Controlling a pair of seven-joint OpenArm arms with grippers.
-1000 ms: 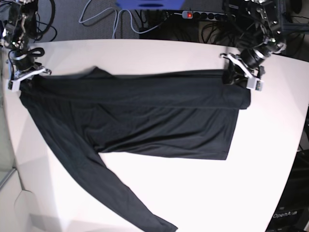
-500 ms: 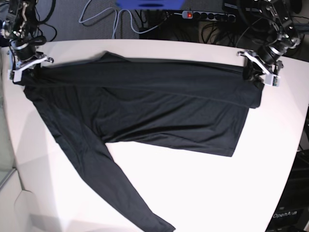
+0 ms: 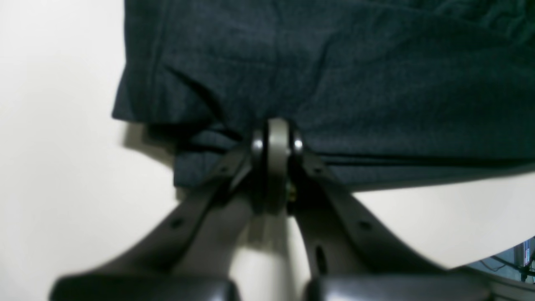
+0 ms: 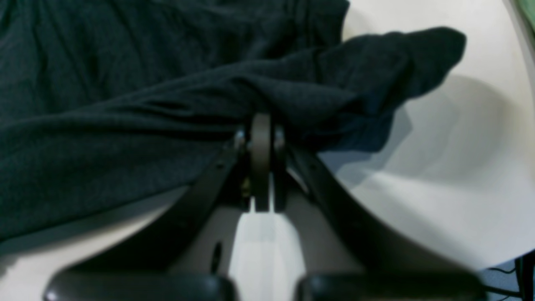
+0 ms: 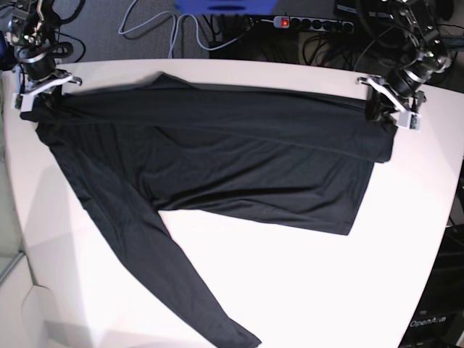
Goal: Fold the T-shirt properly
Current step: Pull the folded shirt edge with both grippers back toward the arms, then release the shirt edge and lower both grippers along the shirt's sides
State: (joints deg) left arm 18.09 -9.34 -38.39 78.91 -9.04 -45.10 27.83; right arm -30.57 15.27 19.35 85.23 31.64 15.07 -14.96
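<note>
The black long-sleeved T-shirt (image 5: 217, 156) lies spread across the far half of the white table (image 5: 304, 283), folded lengthwise, with one long sleeve (image 5: 159, 268) trailing toward the front edge. My left gripper (image 5: 391, 109) at the far right is shut on the shirt's hem corner (image 3: 200, 108); its jaws are closed on the fabric in the left wrist view (image 3: 273, 138). My right gripper (image 5: 40, 90) at the far left is shut on the bunched shoulder end (image 4: 368, 79); the right wrist view shows its closed tips (image 4: 260, 133) buried in the cloth.
Black and grey cables and a power strip (image 5: 312, 23) lie on the floor behind the table. The table's curved left edge (image 5: 14, 217) runs close to the right gripper. Bare tabletop shows at the front right.
Both grippers have pulled the shirt's far edge toward the back of the table and stretched it straighter. The left gripper moved most in the first half second; the right kept moving back.
</note>
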